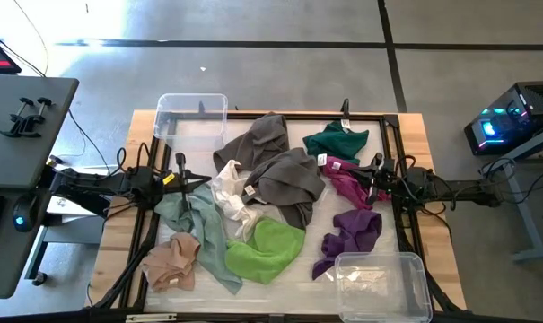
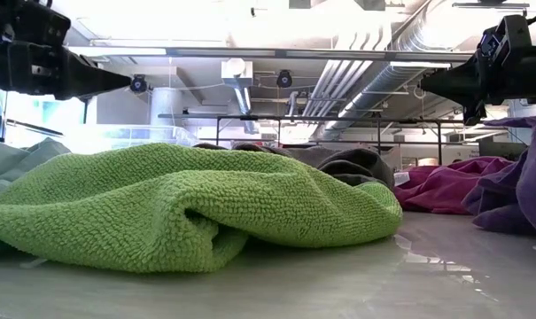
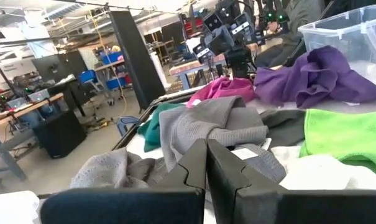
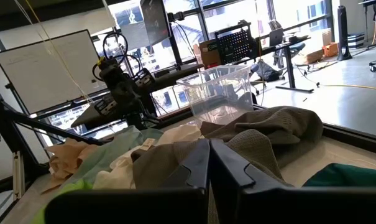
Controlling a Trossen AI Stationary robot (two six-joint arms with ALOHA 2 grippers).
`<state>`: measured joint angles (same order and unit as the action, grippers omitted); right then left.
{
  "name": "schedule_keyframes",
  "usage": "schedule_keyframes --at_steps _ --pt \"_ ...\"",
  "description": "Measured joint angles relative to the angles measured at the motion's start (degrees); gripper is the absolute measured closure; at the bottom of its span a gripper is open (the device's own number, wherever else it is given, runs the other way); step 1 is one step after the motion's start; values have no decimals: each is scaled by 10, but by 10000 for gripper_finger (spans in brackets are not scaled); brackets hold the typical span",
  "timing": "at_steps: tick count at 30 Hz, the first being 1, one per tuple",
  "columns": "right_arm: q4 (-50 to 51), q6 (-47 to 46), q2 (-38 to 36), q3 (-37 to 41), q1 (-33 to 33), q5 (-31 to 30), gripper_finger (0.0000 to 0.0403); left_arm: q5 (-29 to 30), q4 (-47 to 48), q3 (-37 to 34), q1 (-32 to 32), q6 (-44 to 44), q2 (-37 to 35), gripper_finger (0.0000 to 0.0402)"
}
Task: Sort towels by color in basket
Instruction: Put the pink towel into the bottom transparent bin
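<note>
The towels lie in a loose heap on the table's white mat: two grey (image 1: 267, 135) (image 1: 291, 179), dark teal (image 1: 336, 141), magenta (image 1: 347, 182), purple (image 1: 352, 235), white (image 1: 231, 196), lime green (image 1: 267, 249), pale mint (image 1: 197, 224) and peach (image 1: 172, 262). A clear plastic basket (image 1: 190, 115) stands at the far left, and a second basket (image 1: 381, 283) at the near right. My left gripper (image 1: 186, 179) hovers level above the heap's left side, shut (image 3: 206, 155). My right gripper (image 1: 372, 175) hovers level over the magenta towel, shut (image 4: 209, 155). Both are clear of the cloth.
A dark metal frame (image 1: 392, 144) runs around the mat. Bare wooden table edge (image 1: 433, 224) shows on the right. Beyond the table stand a desk with clamps (image 1: 24, 112) on the left and lit equipment (image 1: 513, 121) on the right.
</note>
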<state>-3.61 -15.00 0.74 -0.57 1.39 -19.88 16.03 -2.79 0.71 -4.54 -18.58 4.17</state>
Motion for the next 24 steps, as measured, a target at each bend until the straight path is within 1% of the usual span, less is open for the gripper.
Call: schedule_keyframes --at_steps 2,7,9,11,15,16,18,19,22,24 --pt "0 0 0 0 0 0 400 -5 -4 0 0 23 0 401" --pt "0 0 0 0 0 0 400 -48 -18 0 0 241 0 401" --pt "-1 0 0 0 0 -1 400 -50 -20 0 0 301 0 401" --pt "-5 -20 0 0 0 0 400 -50 -19 0 0 337 0 402" --pt "-11 -129 1 0 0 -3 400 -49 -21 0 0 369 0 402" --pt "-15 -137 1 0 -1 -13 400 -49 -28 0 0 369 0 402" --pt "-25 -145 1 0 -3 -21 400 -49 -41 0 0 369 0 402" --pt "-32 -144 2 0 -3 -13 400 -49 -46 0 0 370 0 402" --pt "-59 -103 12 0 1 33 400 -48 -58 0 0 370 0 402" --pt "-60 -82 27 -6 7 41 399 -48 -64 0 0 369 0 402"
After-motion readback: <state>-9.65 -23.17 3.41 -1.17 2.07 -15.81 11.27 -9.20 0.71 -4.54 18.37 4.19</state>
